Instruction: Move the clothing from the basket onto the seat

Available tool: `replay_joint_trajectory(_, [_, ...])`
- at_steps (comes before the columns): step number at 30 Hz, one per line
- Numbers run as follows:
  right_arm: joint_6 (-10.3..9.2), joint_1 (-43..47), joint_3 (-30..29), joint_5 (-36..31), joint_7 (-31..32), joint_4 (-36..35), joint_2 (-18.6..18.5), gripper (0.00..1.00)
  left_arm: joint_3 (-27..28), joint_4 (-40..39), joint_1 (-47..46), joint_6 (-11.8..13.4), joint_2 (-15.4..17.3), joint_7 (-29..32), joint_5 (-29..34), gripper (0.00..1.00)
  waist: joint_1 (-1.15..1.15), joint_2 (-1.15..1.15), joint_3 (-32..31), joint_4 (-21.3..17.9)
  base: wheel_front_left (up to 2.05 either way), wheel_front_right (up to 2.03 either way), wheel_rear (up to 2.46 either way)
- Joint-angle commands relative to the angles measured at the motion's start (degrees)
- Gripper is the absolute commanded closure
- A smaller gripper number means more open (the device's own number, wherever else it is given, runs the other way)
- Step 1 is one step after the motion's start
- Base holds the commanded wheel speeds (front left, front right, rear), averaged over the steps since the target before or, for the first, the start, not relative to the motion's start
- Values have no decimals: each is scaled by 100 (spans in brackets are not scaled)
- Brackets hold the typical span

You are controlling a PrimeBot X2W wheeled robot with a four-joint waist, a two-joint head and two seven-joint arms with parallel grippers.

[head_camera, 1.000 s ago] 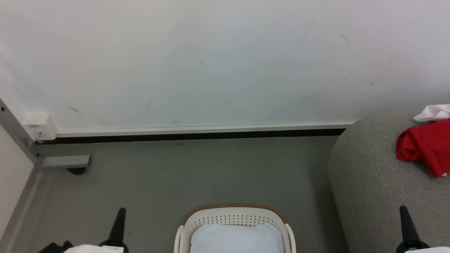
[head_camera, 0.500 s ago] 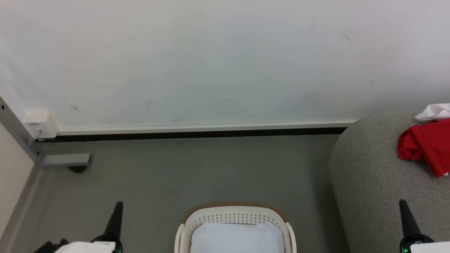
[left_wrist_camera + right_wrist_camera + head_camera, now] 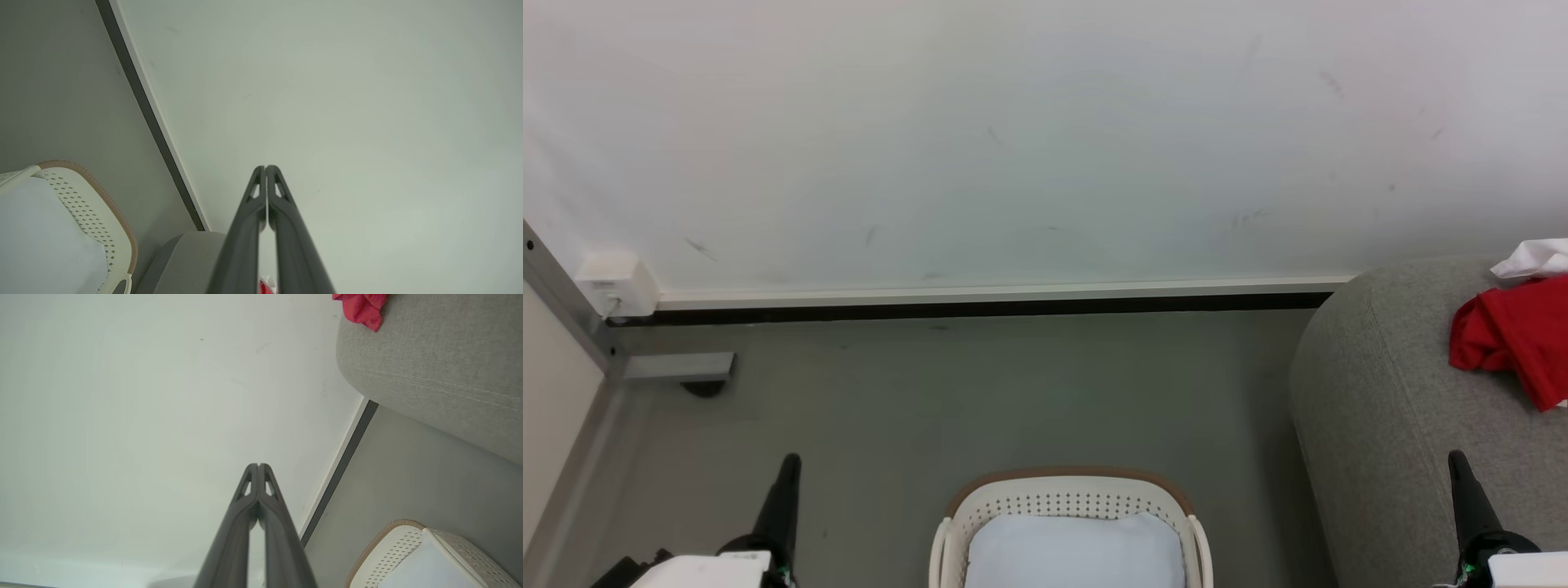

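Red clothing (image 3: 1515, 339) with a white panel lies crumpled on the light grey seat (image 3: 1388, 425) at the right edge of the head view; a red fold of that clothing (image 3: 361, 308) shows on the seat (image 3: 433, 363) in the right wrist view. The cream basket (image 3: 1068, 495) with a brown rim stands on the floor at bottom centre, holding a flat pale bluish-white sheet (image 3: 1074, 551). My left gripper (image 3: 788, 469) is shut and empty left of the basket (image 3: 94, 216). My right gripper (image 3: 1456, 464) is shut and empty over the seat's front, right of the basket (image 3: 392, 547).
A white wall with a dark skirting strip (image 3: 980, 309) closes off the grey floor (image 3: 980, 392) behind the basket. At the left stand a grey metal frame (image 3: 572, 327) with a foot (image 3: 678, 369) and a small white box (image 3: 614, 282).
Both grippers have risen a little higher in the head view, and the whole picture has shifted slightly. The clothing, the basket and the sheet lie as before.
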Motion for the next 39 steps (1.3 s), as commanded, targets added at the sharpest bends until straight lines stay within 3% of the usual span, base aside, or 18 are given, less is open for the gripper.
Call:
replay_joint_trajectory(1, [-12, -97, -27, 166, 35, -51, -62, 100, 38, -37, -84, -30, 40, 34, -146, 100, 0, 0, 4, 2, 0, 0, 0])
replay_joint_trajectory(21, [-13, -207, -34, 932, 236, -95, -67, 100, 165, -118, -151, -117, 44, 232, -893, 100, 0, 0, 55, 22, 0, 0, 0])
replay_joint_trajectory(39, [-13, -203, -33, 909, 236, -91, -65, 100, 162, -115, -147, -107, 44, 230, -875, 100, 0, 0, 56, 22, 0, 0, 0])
